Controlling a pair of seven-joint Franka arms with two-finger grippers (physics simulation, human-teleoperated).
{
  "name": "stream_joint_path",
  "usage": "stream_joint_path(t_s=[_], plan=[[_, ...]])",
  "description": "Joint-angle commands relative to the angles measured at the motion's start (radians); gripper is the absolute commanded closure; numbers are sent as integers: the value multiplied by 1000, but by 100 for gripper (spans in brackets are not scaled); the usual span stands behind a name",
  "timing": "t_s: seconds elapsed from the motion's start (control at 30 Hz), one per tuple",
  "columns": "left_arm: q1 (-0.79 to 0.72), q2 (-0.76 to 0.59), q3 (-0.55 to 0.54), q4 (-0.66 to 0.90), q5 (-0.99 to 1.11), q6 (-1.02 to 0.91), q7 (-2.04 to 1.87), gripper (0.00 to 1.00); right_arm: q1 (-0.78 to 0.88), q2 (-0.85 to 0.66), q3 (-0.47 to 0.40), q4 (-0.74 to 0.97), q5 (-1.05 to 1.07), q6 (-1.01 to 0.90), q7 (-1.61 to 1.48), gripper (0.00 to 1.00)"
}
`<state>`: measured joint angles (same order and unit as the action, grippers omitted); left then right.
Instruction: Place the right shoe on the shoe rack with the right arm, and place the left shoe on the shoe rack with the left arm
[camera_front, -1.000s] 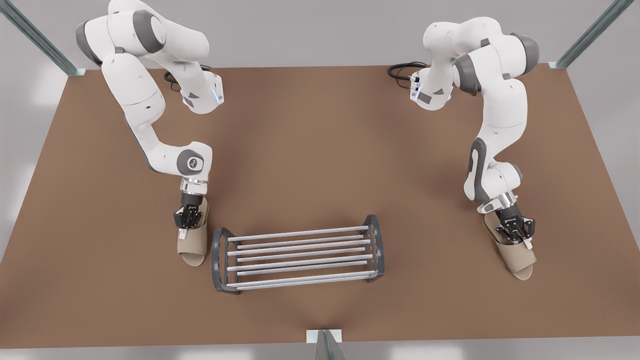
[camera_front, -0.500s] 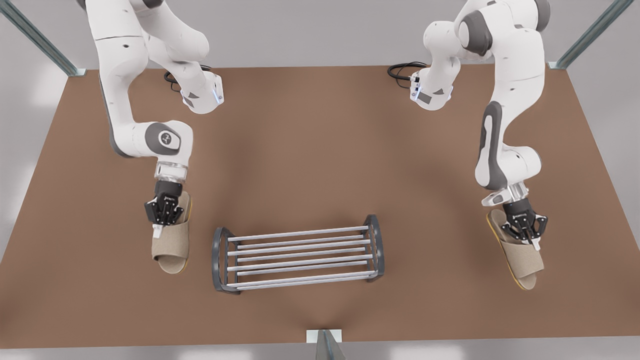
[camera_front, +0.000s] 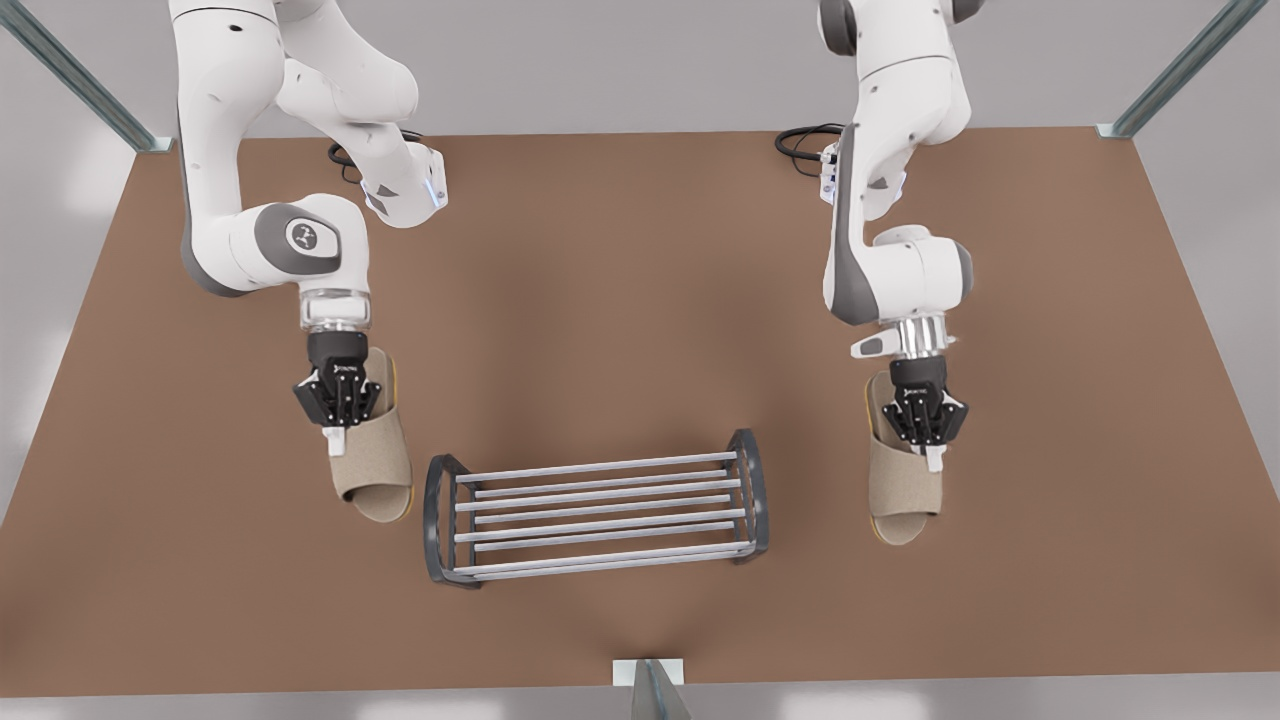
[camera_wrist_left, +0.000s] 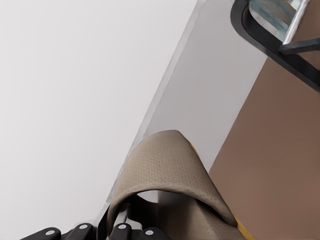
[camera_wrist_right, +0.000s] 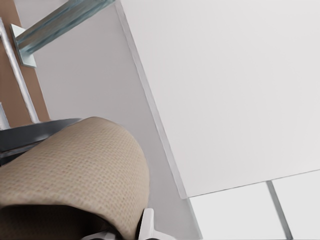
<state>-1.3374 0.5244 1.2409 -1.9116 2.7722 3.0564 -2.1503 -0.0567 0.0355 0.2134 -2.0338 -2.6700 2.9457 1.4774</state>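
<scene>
The shoe rack (camera_front: 437, 520) stands on the brown table near its front edge, its silver bars bare. On the front view's left, my right gripper (camera_front: 338, 432) is shut on the strap of the right shoe (camera_front: 375, 470), a beige open-toe slipper just beside the rack's end. On the front view's right, my left gripper (camera_front: 928, 450) is shut on the left shoe (camera_front: 900, 495), a short gap from the rack's other end. The left wrist view shows the beige strap (camera_wrist_left: 165, 165) and a rack end (camera_wrist_left: 300, 47). The right wrist view shows the strap (camera_wrist_right: 75, 165) and a rack end (camera_wrist_right: 35, 132).
A metal post (camera_front: 650, 685) rises at the middle of the table's front edge. More posts stand at the back corners (camera_front: 1170, 80). Black cables (camera_front: 800, 140) lie by the arm bases at the back. Bare table (camera_front: 600, 300) stretches behind the rack.
The left gripper carried its shoe from far out on the front view's right in toward the rack. The right gripper lifted its shoe, swung it outward, then back beside the rack.
</scene>
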Motion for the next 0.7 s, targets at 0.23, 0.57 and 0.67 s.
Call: stream_joint_path(t_s=[0.23, 0.57, 0.67], plan=[[-146, 83, 77, 2, -160, 64, 24, 78, -40, 3, 18, 40, 48, 39, -28, 79], [-330, 86, 264, 3, -161, 153, 23, 79, 127, 227, 58, 300, 312, 10, -32, 79], [-342, 106, 272, 11, -215, 159, 23, 79, 153, 256, 58, 306, 372, -25, -66, 79]])
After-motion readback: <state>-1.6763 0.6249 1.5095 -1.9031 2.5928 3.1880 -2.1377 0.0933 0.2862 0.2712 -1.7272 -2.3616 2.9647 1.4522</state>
